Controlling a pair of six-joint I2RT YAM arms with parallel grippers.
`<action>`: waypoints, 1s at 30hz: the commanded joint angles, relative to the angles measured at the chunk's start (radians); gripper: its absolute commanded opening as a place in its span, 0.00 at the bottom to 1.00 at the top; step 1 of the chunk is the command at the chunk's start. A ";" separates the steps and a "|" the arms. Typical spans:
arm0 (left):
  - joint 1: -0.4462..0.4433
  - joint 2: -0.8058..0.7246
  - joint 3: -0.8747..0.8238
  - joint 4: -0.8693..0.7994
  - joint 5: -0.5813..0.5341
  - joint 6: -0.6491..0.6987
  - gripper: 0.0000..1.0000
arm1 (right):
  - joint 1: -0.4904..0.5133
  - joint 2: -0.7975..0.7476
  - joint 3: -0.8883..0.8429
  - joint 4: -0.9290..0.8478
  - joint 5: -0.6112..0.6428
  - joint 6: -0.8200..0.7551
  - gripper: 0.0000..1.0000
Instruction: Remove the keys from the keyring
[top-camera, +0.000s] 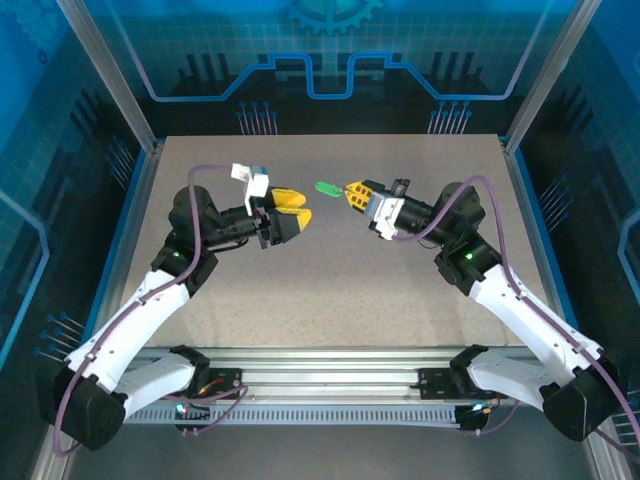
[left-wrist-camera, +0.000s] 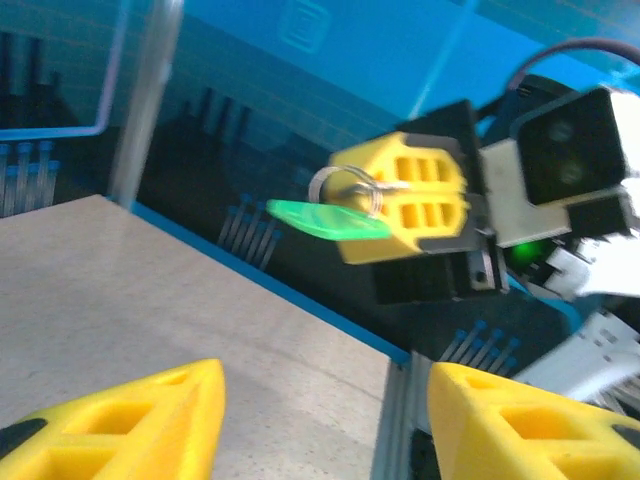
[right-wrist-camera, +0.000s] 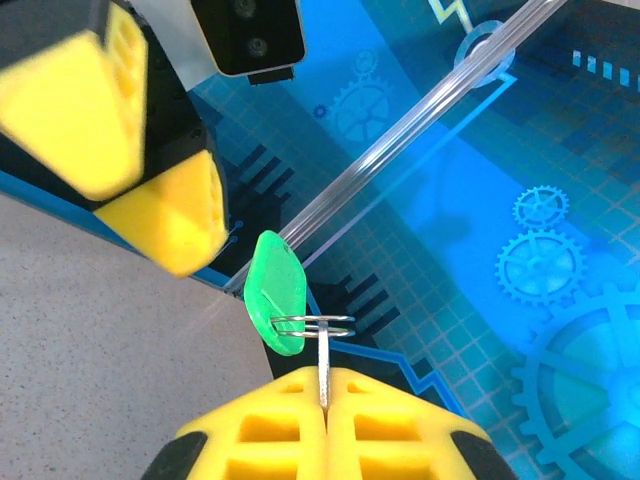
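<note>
My right gripper (right-wrist-camera: 325, 400) is shut on the grey metal key (right-wrist-camera: 323, 365), whose thin blade sticks up from between the yellow fingers. A thin wire ring (right-wrist-camera: 312, 324) runs through the key's top and carries the keyring's bright-green tag (right-wrist-camera: 272, 290), which hangs free in the air. From above, the tag (top-camera: 326, 187) points left off the right gripper (top-camera: 352, 190), above the table's far half. My left gripper (top-camera: 296, 207) hovers a short way left of it, open and holding nothing. In the left wrist view the tag (left-wrist-camera: 325, 220) is ahead of and above the left gripper (left-wrist-camera: 325, 385).
The speckled grey table (top-camera: 330, 290) lies below both arms. An aluminium rail (top-camera: 330, 360) runs along its near edge and slanted frame posts (top-camera: 105, 70) stand at the corners. Blue printed panels (top-camera: 330, 50) wall the back and sides.
</note>
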 joint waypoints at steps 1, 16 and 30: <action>0.031 0.001 0.111 -0.146 -0.115 0.050 0.59 | -0.020 0.009 0.053 -0.016 -0.067 -0.010 0.00; 0.086 0.271 0.486 -0.216 0.403 -0.034 0.45 | -0.071 0.013 0.096 -0.057 -0.283 0.070 0.00; 0.079 0.349 0.484 -0.019 0.605 -0.243 0.44 | -0.081 0.130 0.151 0.095 -0.418 0.195 0.00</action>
